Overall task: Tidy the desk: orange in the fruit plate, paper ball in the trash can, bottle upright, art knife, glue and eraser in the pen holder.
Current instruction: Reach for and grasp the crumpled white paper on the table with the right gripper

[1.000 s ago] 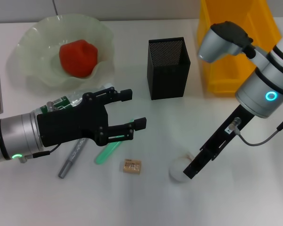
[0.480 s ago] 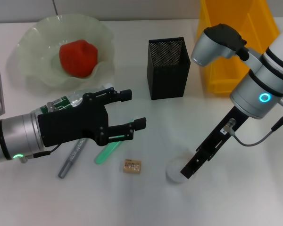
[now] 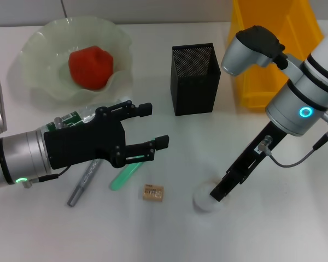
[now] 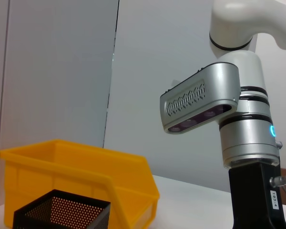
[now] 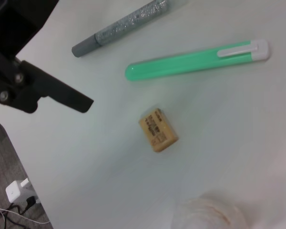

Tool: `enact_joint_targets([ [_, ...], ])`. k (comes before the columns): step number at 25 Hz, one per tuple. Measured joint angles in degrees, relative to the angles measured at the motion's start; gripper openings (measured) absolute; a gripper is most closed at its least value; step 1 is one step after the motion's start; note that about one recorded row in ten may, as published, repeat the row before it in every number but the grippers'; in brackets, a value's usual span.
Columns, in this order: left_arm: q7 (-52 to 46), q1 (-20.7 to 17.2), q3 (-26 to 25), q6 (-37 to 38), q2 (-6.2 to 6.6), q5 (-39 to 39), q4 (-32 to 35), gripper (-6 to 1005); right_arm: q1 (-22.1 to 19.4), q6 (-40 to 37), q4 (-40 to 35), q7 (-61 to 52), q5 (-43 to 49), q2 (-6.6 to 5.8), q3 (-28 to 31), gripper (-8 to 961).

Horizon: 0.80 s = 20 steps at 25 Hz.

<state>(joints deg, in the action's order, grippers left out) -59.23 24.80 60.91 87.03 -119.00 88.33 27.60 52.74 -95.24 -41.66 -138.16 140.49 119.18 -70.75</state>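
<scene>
Your desk (image 3: 273, 229) is plain white and matte; in the left wrist view a pale grey panelled wall stands behind it, and the right wrist view catches a strip of grey floor with a white plug and cable past the desk edge.

Take the pen holder (image 3: 194, 79) as your landmark. The trash can (image 3: 262, 82) stands just to its right. The plate (image 3: 38, 60) sits well to its left with the orange (image 3: 91, 66) inside. Nearer you than the holder lie the eraser (image 3: 153, 192), a green pen-shaped item (image 3: 123, 177) and a grey glittery one (image 3: 82, 183). The bottle (image 3: 76, 118) lies on its side left of the holder, mostly hidden under the left claw (image 3: 153, 126), whose fingers are spread apart with nothing between them. The paper ball (image 3: 205, 199) lies nearer you and slightly right of the holder; the right claw (image 3: 218, 192) is down on it, and its fingers are apart.

The right wrist view gives you the eraser's (image 5: 158, 129) dark print and the green item's (image 5: 195, 61) white clip, which the head view does not. The left wrist view shows the holder (image 4: 62, 214) and trash can (image 4: 86, 176) side-on, with the right arm's wrist above
</scene>
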Motion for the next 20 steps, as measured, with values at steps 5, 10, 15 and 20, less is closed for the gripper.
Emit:
enact_joint_targets([
  [5,0.00,0.07,0.00,-0.04,0.00,-0.04,0.00,801,0.00,0.00,0.00,0.10,0.06,0.00,0.00,439],
  [10,0.00,0.09,0.00,-0.11,0.00,-0.23,0.00,801,-0.32,-0.02,-0.40,0.16,0.12,0.00,0.00,335],
  [15,0.00,0.08,0.00,-0.11,0.00,-0.29,0.00,801,-0.76,-0.02,-1.57,0.17,0.08,0.00,0.00,301],
  [20,0.00,0.07,0.00,-0.11,0.00,-0.33,0.01,800,-1.15,-0.03,-2.42,0.23,0.13,0.00,0.00,153],
])
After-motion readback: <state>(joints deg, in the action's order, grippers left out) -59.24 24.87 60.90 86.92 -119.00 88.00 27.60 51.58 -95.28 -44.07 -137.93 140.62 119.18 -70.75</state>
